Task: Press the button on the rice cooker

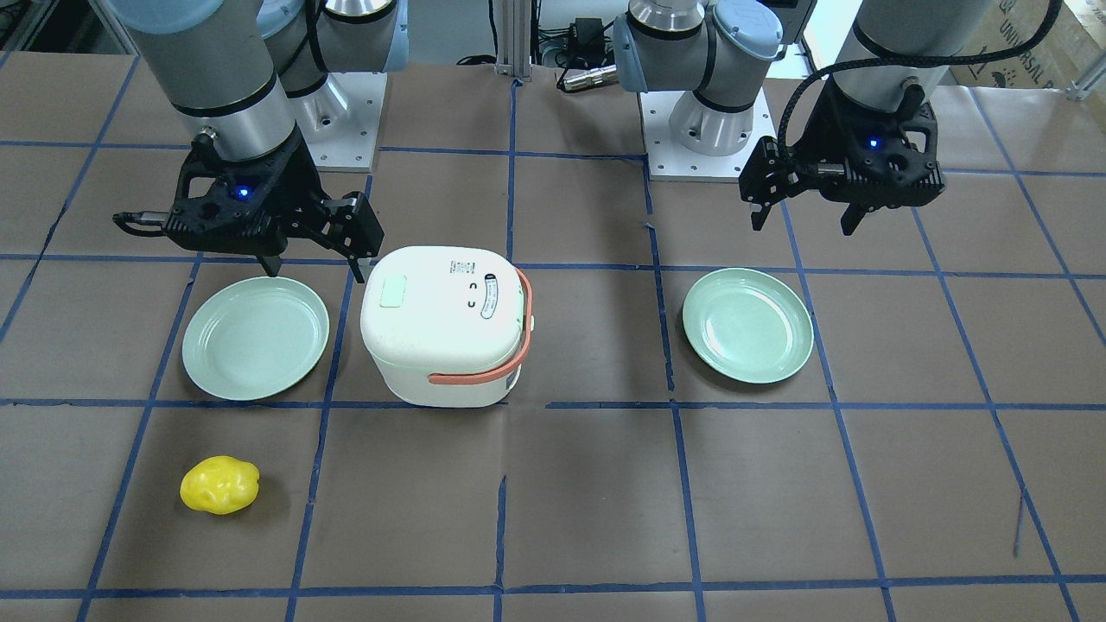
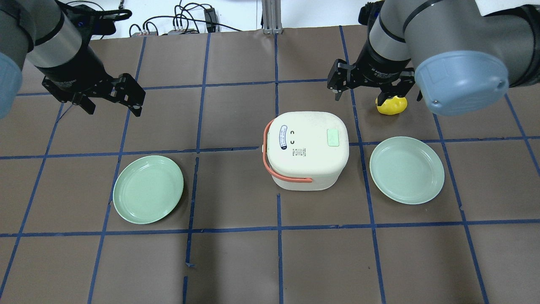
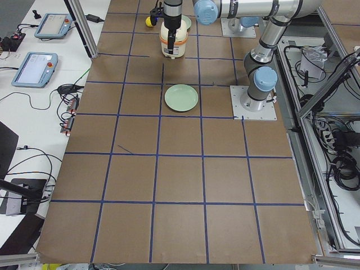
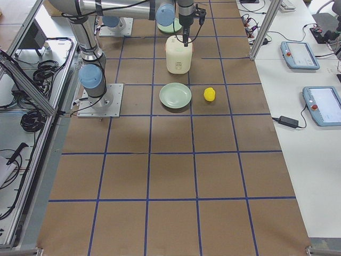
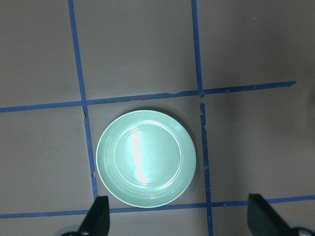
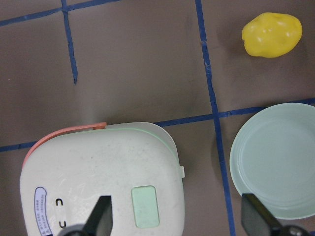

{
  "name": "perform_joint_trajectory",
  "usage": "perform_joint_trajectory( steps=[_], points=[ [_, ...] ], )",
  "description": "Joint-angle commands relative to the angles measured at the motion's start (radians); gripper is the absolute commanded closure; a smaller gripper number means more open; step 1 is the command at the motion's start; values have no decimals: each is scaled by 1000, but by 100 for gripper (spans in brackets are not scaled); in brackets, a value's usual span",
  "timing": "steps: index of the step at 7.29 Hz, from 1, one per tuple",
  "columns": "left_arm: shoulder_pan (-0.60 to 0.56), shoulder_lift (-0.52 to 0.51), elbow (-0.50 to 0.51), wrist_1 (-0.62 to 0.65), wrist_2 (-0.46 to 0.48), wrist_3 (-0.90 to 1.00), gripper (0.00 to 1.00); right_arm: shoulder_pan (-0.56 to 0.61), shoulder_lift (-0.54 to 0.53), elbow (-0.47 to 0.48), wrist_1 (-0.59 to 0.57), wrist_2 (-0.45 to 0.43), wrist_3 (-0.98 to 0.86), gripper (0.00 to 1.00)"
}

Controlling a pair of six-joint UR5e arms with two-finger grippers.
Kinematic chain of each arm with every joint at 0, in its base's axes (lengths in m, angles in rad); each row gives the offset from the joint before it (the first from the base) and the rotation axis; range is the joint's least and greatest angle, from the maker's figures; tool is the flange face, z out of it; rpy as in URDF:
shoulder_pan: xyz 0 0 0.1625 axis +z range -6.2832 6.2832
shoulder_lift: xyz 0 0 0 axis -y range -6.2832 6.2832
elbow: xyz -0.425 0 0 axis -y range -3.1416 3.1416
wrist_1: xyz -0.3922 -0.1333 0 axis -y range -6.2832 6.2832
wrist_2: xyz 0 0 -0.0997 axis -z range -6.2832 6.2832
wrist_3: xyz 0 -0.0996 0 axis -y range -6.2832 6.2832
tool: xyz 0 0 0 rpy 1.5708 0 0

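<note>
The white rice cooker with a salmon handle stands mid-table. It also shows from overhead. The mint-green button sits on the lid near the edge on my right arm's side, and it shows in the overhead view and the right wrist view. My right gripper is open and empty. It hangs in the air by the cooker's button end and touches nothing. In the right wrist view the button lies between its fingers. My left gripper is open and empty, high above the table.
One mint plate lies beside the cooker's button end. A second plate lies under my left gripper's side and shows in the left wrist view. A yellow lumpy object lies towards the operators' edge, beyond the first plate.
</note>
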Motion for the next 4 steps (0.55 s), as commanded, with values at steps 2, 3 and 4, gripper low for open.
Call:
perform_joint_trajectory(
  steps=[2, 3, 4],
  points=[
    [0, 0, 0, 0, 0, -1, 0, 49, 27, 2, -72, 6, 48, 70],
    [0, 0, 0, 0, 0, 1, 0, 54, 36, 10, -69, 9, 46, 79],
    [0, 0, 0, 0, 0, -1, 0, 71, 41, 53, -75, 20, 46, 82]
  ],
)
